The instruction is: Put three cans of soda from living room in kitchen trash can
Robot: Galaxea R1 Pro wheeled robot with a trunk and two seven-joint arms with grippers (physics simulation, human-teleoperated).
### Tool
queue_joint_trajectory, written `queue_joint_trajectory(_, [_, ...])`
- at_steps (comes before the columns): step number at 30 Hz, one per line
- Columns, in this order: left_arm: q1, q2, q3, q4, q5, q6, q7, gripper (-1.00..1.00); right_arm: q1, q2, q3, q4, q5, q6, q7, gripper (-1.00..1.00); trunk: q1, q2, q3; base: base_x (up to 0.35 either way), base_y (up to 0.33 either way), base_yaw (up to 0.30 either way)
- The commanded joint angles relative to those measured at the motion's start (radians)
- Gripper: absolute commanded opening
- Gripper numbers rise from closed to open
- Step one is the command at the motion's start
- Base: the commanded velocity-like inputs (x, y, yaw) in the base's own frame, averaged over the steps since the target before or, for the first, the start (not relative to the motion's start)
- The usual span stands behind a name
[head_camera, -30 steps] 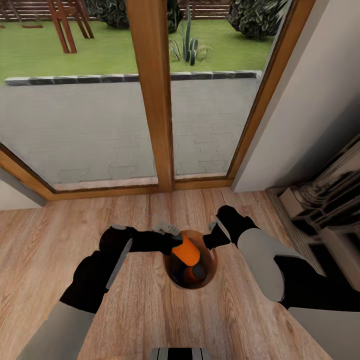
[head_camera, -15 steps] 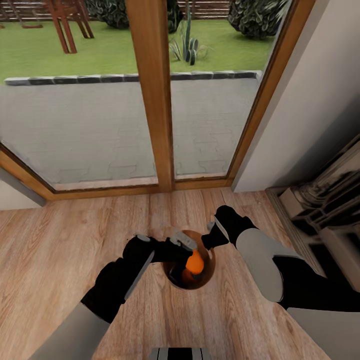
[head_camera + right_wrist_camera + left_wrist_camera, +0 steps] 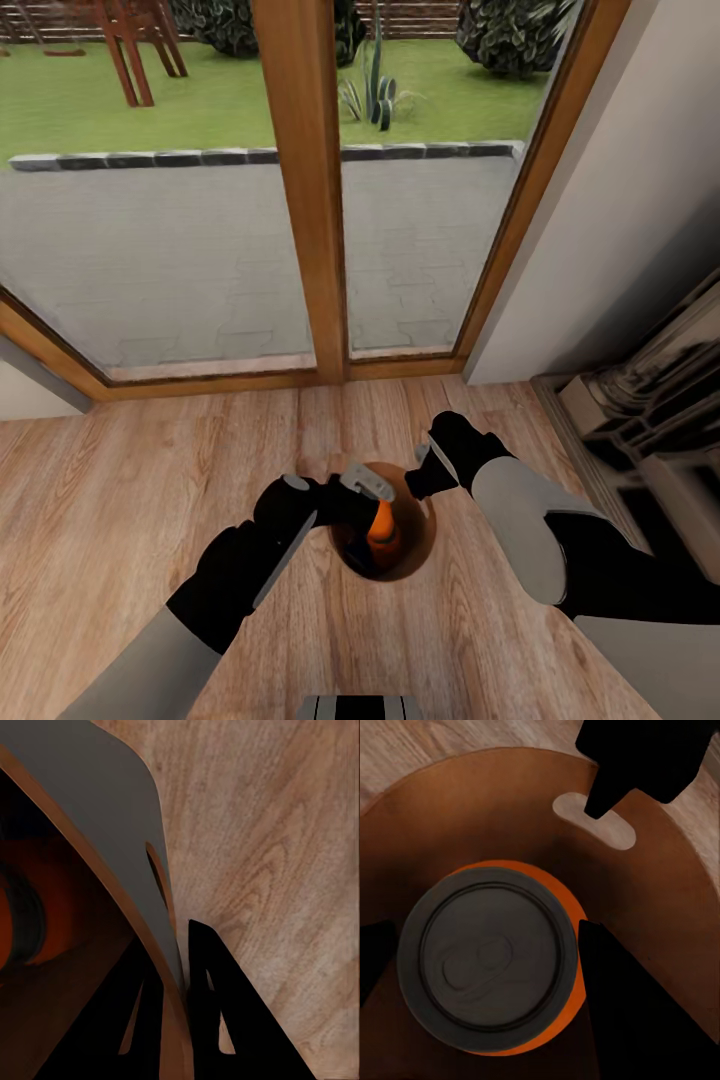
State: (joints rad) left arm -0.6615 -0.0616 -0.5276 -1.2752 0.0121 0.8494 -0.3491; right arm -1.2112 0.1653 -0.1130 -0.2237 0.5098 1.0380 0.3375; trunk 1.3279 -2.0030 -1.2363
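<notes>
Can: an orange soda can (image 3: 491, 956) is held upright inside the bin (image 3: 425, 535), pinched by the left gripper (image 3: 480, 967).
Bin: its wall is clamped by the right gripper (image 3: 176, 979), on the wood floor (image 3: 110, 500).
Release: the fingers should be spread only once the can is low and clear of the rim.

Bucket (image 3: 425, 535) on the floor (image 3: 120, 480) before the glass doors (image 3: 300, 200), soda can (image 3: 381, 527) inside the bucket, left hand (image 3: 362, 497) over its left rim, right hand (image 3: 424, 470) at its right rim, fireplace (image 3: 650, 420) to the right
</notes>
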Motion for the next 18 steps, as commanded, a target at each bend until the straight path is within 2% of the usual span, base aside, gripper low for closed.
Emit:
queue_joint_trajectory(1, [0.000,0.000,0.000,0.002,-0.017,-0.005,0.002,-1.00,-0.001,0.000,-0.020,0.001,-0.074,0.009,0.008,-1.00,0.000,0.000,0.000,0.000,0.000,0.000])
queue_joint_trajectory(6, [0.000,-0.001,0.000,0.005,-0.020,-0.012,0.008,-1.00,-0.001,0.000,-0.020,0.002,-0.074,0.009,0.008,-1.00,0.000,0.000,0.000,0.000,0.000,0.000])
queue_joint_trajectory(7, [0.000,-0.001,0.000,0.006,-0.020,-0.012,0.010,1.00,-0.001,0.000,-0.020,0.002,-0.074,0.009,0.008,-1.00,0.000,0.000,0.000,0.000,0.000,0.000])
queue_joint_trajectory(18, [0.000,-0.001,0.000,0.008,-0.022,-0.015,0.010,1.00,-0.001,0.000,-0.020,0.003,-0.074,0.009,0.009,-1.00,0.000,0.000,0.000,0.000,0.000,0.000])
